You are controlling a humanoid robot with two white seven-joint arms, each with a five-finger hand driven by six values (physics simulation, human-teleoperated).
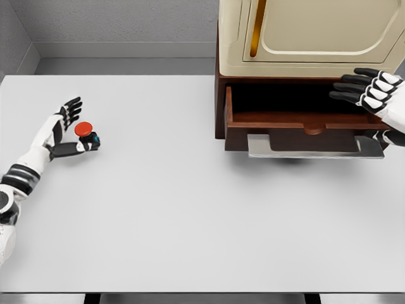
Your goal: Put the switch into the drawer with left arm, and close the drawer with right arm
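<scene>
L hand (pixel 68 130) fingers spread beside switch (pixel 85 130)

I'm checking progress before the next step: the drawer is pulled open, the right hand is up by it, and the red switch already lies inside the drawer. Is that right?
Not quite. The head view shows the switch out on the white table at the far left, at the left hand, not inside the drawer. The rest holds: the drawer is pulled open and the right hand is up by it.
</scene>
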